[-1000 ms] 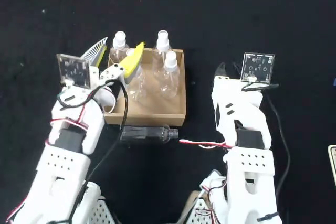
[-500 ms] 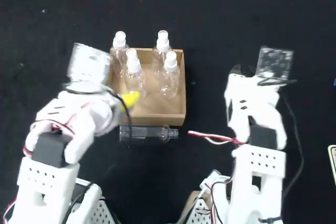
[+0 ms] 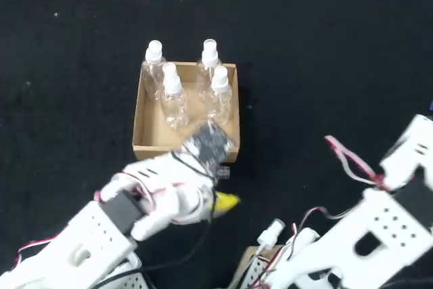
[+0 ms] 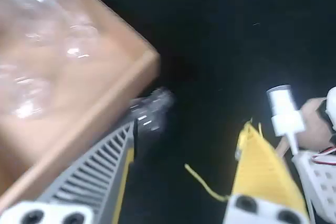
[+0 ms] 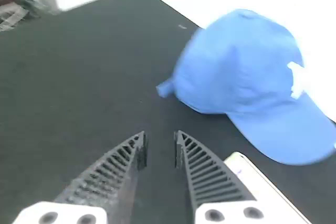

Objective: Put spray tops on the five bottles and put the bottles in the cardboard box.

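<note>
Left claw [image 4: 190, 129], spread wide, hangs with the fifth, topless bottle [image 4: 152, 107] at one jaw's tip, but reaching on past it for the loose spray top looks next.

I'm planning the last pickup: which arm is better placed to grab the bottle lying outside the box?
Left. The left gripper, open, hangs beside the lying bottle by the cardboard box; the right gripper faces away, toward a blue cap.

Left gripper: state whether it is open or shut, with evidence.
Open: the left gripper has its grey and yellow fingers wide apart over the black table.
</note>
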Action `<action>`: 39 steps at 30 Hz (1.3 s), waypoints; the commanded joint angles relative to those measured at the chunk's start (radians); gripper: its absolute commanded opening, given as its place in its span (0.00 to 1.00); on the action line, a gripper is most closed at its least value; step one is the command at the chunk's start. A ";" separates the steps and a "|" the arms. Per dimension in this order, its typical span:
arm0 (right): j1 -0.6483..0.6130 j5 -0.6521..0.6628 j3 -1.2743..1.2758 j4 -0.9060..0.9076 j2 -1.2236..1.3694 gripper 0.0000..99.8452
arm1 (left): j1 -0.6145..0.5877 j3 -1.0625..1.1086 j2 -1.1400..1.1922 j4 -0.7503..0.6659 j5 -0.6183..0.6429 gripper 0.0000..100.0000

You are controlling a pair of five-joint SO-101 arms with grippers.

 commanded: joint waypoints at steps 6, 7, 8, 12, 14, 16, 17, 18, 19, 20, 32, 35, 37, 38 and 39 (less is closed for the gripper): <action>0.121 0.046 -0.220 0.006 0.363 0.07 | 0.137 0.122 0.109 -0.269 0.117 0.29; 0.127 0.046 -0.242 0.006 0.395 0.07 | 0.145 0.101 0.161 -0.272 0.127 0.29; 0.135 0.046 -0.262 0.006 0.426 0.07 | 0.154 0.073 0.218 -0.272 0.135 0.29; 0.140 0.046 -0.294 0.029 0.492 0.07 | 0.209 -0.042 0.422 -0.282 0.140 0.29; 0.141 0.048 -0.292 0.031 0.496 0.07 | 0.239 -0.077 0.502 -0.338 0.172 0.29; 0.143 0.048 -0.291 0.029 0.499 0.07 | 0.277 -0.102 0.575 -0.399 0.206 0.29; 0.143 0.048 -0.291 0.029 0.501 0.07 | 0.297 -0.108 0.611 -0.427 0.212 0.29; 0.143 0.048 -0.291 0.029 0.501 0.07 | 0.314 -0.113 0.647 -0.453 0.216 0.29; 0.143 0.048 -0.291 0.028 0.503 0.07 | 0.325 -0.120 0.689 -0.473 0.216 0.29; 0.143 0.048 -0.291 0.028 0.503 0.07 | 0.329 -0.131 0.730 -0.486 0.216 0.29; 0.135 0.048 -0.288 0.003 0.503 0.07 | 0.386 -0.263 0.979 -0.491 0.293 0.29; 0.140 0.048 -0.286 -0.006 0.504 0.07 | 0.433 -0.251 0.968 -0.491 0.293 0.29; 0.141 0.048 -0.286 -0.005 0.504 0.07 | 0.443 -0.251 0.968 -0.491 0.293 0.29; 0.141 0.048 -0.286 -0.003 0.504 0.07 | 0.441 -0.251 0.977 -0.493 0.293 0.29; 0.141 0.048 -0.286 -0.003 0.504 0.07 | 0.438 -0.251 0.979 -0.493 0.293 0.29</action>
